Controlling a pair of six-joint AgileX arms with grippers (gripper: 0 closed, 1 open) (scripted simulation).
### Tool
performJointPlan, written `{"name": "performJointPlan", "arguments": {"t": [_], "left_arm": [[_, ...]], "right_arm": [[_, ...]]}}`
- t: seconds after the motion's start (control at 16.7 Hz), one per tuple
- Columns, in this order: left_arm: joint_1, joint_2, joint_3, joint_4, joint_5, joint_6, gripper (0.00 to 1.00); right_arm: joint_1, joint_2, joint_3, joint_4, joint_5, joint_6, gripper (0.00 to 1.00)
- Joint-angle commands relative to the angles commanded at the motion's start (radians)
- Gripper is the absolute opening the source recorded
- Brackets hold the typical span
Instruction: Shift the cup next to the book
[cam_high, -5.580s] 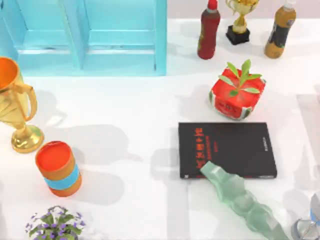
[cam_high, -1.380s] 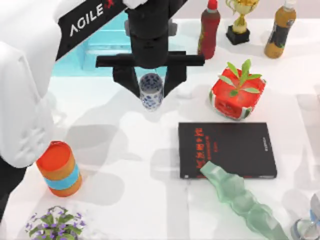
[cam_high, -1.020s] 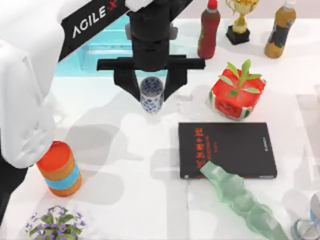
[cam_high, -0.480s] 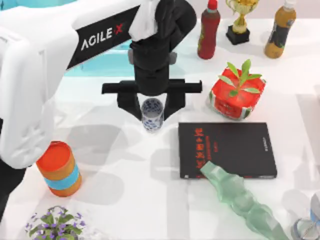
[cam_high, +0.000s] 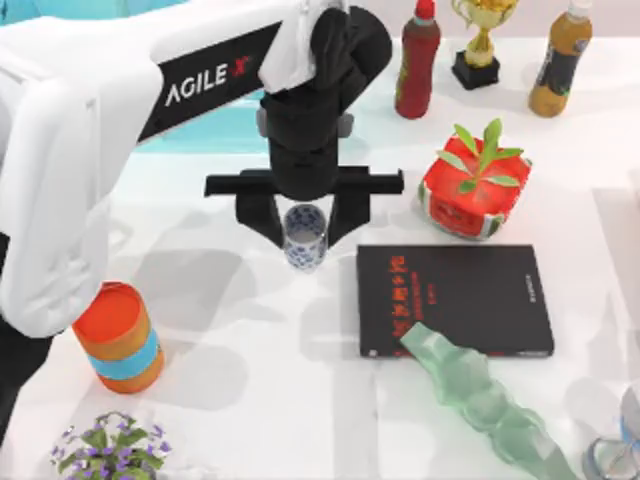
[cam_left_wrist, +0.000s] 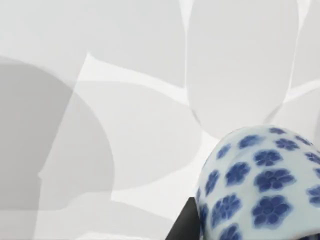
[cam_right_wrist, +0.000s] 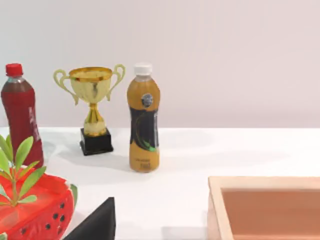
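Note:
The small white cup (cam_high: 304, 238) with blue flowers hangs upright between the black fingers of my left gripper (cam_high: 304, 226), which is shut on it. It sits just left of the far left corner of the black book (cam_high: 455, 298), which lies flat with red lettering on its cover. A narrow gap separates the two. Whether the cup touches the table, I cannot tell. The left wrist view has the cup (cam_left_wrist: 265, 185) close up over the white tabletop. A dark part of my right gripper (cam_right_wrist: 97, 225) shows low in the right wrist view.
A pale green wavy glass piece (cam_high: 485, 400) lies across the book's front edge. A red watermelon planter (cam_high: 472, 185) stands behind the book. An orange cylinder (cam_high: 118, 337) and purple flowers (cam_high: 110, 445) are at the front left. Bottles (cam_high: 417, 60) and a gold trophy (cam_high: 480, 40) line the back.
My left arm has carried the cup toward the table's front and slightly right, closer to the book's left corner. The book has not moved.

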Motion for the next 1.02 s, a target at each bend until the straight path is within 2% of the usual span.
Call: {"name": "performJointPlan", "arguments": {"t": [0.66,1.02], "left_arm": [[0.0,0.0,0.0,0.0,0.0,0.0,0.98],[0.0,0.0,0.0,0.0,0.0,0.0,1.0]], "right_arm": [[0.0,0.0,0.0,0.0,0.0,0.0,1.0],[0.0,0.0,0.0,0.0,0.0,0.0,1.0]]}}
